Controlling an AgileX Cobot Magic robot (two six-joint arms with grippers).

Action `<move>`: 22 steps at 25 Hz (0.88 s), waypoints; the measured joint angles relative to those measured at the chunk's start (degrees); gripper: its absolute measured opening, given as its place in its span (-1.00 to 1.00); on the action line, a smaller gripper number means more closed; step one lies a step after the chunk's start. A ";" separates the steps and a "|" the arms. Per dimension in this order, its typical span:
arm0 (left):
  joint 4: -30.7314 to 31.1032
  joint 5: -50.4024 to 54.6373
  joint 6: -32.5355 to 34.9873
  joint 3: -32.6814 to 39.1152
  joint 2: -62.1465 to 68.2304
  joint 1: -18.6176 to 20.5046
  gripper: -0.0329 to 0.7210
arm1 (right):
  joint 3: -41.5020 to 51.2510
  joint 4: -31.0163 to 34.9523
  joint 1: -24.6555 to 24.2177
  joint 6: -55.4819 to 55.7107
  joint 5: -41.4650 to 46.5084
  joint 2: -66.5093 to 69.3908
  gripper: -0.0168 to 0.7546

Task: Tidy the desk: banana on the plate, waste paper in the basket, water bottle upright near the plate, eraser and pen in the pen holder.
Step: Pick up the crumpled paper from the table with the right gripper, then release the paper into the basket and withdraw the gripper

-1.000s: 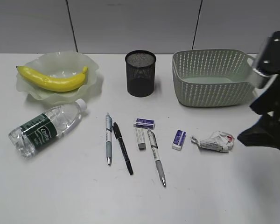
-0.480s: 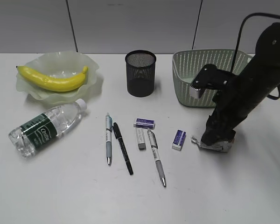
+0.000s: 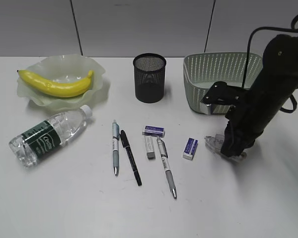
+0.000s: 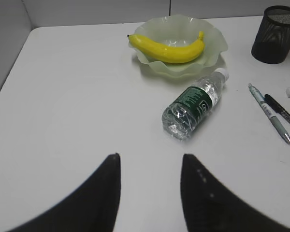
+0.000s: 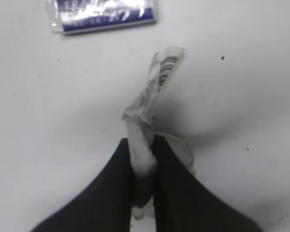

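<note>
White waste paper (image 5: 150, 111), partly hidden outside, shows pinched in right hand (image 5: 144, 159) close-up.

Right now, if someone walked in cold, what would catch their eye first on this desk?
Probably the right pincer, pinched shut on the waste paper at the right of the desk, just in front of the basket. Next, the yellow banana lying in the plate at the back left, with the water bottle on its side just in front.

Ext. cam: front, slanted down, whole desk (image 3: 64, 208). L wrist: low, far. R wrist: close, straight down. Shared: desk.
</note>
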 joint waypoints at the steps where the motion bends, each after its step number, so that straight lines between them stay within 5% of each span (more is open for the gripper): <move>1: 0.00 0.00 0.00 0.00 0.00 0.00 -0.09 | -0.58 0.56 0.00 0.06 1.26 -0.50 -0.79; 7: 0.00 0.00 0.00 0.00 0.00 0.00 -0.09 | -4.16 5.29 0.00 0.18 2.54 -9.89 -0.79; 13: 0.00 0.00 0.00 0.00 0.00 0.00 -0.09 | -4.86 4.74 -1.11 7.51 -22.45 -16.12 -0.79; 18: 0.00 0.00 0.00 0.00 0.00 0.00 -0.09 | -6.14 4.72 -2.46 8.80 -30.95 -9.73 -0.78; 20: 0.00 0.00 0.00 0.00 0.00 0.00 -0.09 | -7.62 5.41 -2.99 10.74 -31.50 -5.91 -0.66; 22: 0.00 0.00 0.00 0.00 0.00 0.00 -0.09 | -8.62 5.64 -3.26 13.93 -31.68 -3.85 -0.26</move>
